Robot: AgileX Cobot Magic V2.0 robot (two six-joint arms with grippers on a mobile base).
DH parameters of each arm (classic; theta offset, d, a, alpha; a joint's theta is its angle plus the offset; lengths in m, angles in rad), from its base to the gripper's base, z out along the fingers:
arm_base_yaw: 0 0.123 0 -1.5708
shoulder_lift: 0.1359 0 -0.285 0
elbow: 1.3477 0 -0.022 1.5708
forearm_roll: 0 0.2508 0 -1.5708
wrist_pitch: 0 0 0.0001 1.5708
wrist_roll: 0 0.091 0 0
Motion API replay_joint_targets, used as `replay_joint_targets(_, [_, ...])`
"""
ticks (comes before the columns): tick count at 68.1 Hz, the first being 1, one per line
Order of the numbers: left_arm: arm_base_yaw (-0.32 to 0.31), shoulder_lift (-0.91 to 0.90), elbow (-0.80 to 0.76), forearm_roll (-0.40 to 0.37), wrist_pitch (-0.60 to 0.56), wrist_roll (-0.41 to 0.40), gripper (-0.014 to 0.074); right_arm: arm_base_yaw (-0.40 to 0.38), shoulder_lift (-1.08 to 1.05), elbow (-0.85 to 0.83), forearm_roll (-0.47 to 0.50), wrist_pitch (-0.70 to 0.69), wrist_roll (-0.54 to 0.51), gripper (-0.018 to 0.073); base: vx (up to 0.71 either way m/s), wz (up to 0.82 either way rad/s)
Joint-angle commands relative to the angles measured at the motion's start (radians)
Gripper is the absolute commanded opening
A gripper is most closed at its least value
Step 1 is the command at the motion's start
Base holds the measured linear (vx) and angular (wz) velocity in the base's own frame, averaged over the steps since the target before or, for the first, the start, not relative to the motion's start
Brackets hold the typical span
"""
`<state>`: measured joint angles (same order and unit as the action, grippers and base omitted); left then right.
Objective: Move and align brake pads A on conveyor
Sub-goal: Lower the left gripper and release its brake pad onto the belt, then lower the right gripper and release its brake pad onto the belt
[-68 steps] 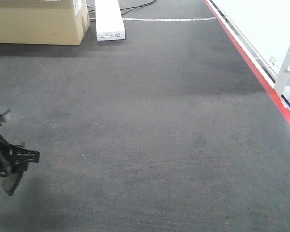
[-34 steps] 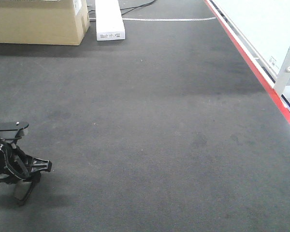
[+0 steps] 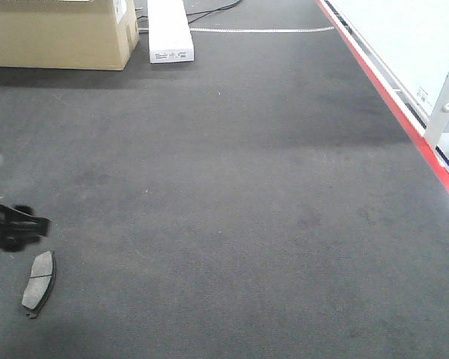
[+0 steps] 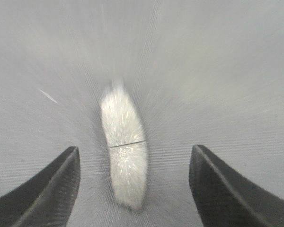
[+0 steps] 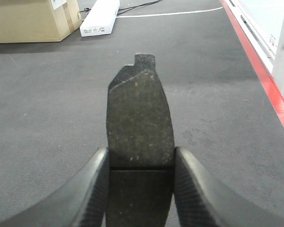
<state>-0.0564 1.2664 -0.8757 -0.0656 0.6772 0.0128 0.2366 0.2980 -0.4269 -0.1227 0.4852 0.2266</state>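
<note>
Right wrist view, nearest: found the right tool point(image 5: 141, 158) clamped on a second brake pad point(image 5: 139, 113), one finger against each long edge. Dark face up, small tab at the far end, pad held out lengthwise over the conveyor point(image 5: 47, 104).

Left wrist view, blurred: found the left tool point(image 4: 134, 153) spread wide with nothing in its grip, fingertips point(image 4: 61, 175) well clear on either side of the brake pad point(image 4: 124, 156). Grey friction face up, thin groove across the middle, long axis pointing away from the camera.

Front view: logged the same brake pad point(image 3: 39, 280) lying flat on the belt at the near left corner, long axis roughly along the belt, slightly tilted. Placed the left tool point(image 3: 19, 224) just beyond it and apart from it, arm coming in from the left edge and mostly cropped, outline smeared.

Further out: dark belt across the middle, red strip point(image 3: 393, 101) down the right edge, white post point(image 3: 445, 97) just beside that strip.

Farthest: cardboard box point(image 3: 52, 34) and long white box point(image 3: 168, 30) side by side at the far left
</note>
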Motion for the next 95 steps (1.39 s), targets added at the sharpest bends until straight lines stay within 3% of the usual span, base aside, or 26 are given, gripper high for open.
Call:
replay_joint_targets(1, [-0.002, -0.173, 0.027, 0.01, -0.062, 0.017, 0.0482, -0.004, 0.005, -0.032, -0.011, -0.097, -0.008, -0.0007, 0.0, 0.0])
replay_joint_targets(19, [-0.002, -0.659, 0.223, 0.012, -0.161, 0.05, 0.0482, -0.004, 0.005, -0.032, -0.011, -0.097, -0.008, -0.0007, 0.0, 0.0])
replay_joint_targets(35, [-0.002, -0.963, 0.378, 0.018, -0.141, 0.05, 0.0482, -0.004, 0.005, -0.032, -0.011, -0.097, -0.008, -0.0007, 0.0, 0.0])
replay_joint_targets(45, [-0.002, -1.006, 0.423, 0.018, -0.187, 0.05, 0.0482, -0.004, 0.005, -0.032, -0.011, -0.097, -0.008, -0.0007, 0.0, 0.0])
replay_joint_targets(95, [-0.002, -1.004, 0.424, 0.011, -0.185, 0.05, 0.0482, -0.004, 0.005, -0.032, -0.011, -0.099, -0.008, -0.0007, 0.0, 0.0])
